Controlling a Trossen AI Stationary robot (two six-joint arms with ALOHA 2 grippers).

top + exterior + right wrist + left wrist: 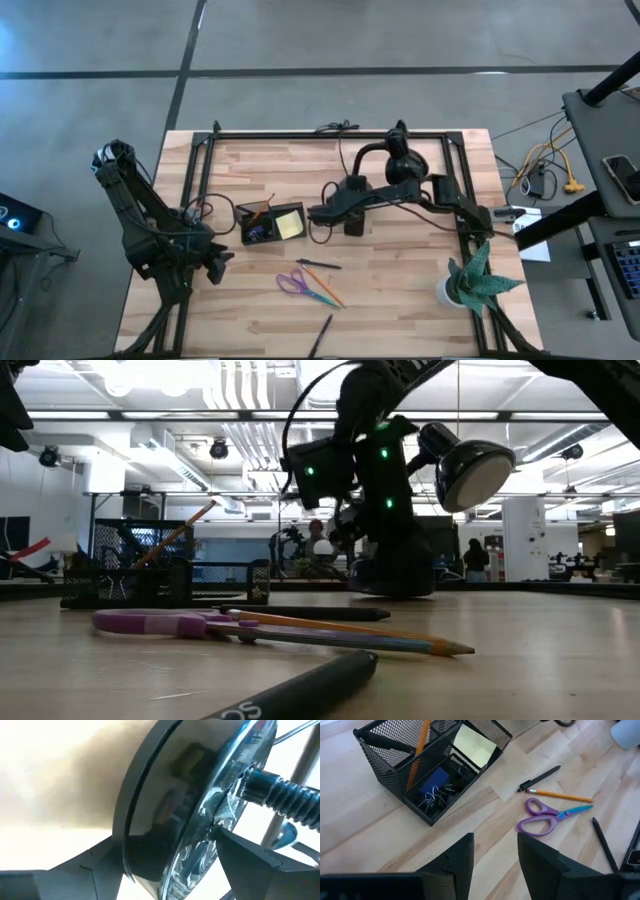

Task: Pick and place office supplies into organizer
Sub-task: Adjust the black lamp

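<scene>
We see the scissors [293,283] lying on the desk [400,290] between our arms, blades pointing away from the half-parted, empty left end effector [213,262], nearer it than the wide-open right end effector [322,213].

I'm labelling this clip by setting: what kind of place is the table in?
Probably a large open workshop or lab. Behind the wooden table the low view shows exposed ceiling ducts, long strip lights, and a person standing far back. From above, the floor is bare concrete.
</scene>
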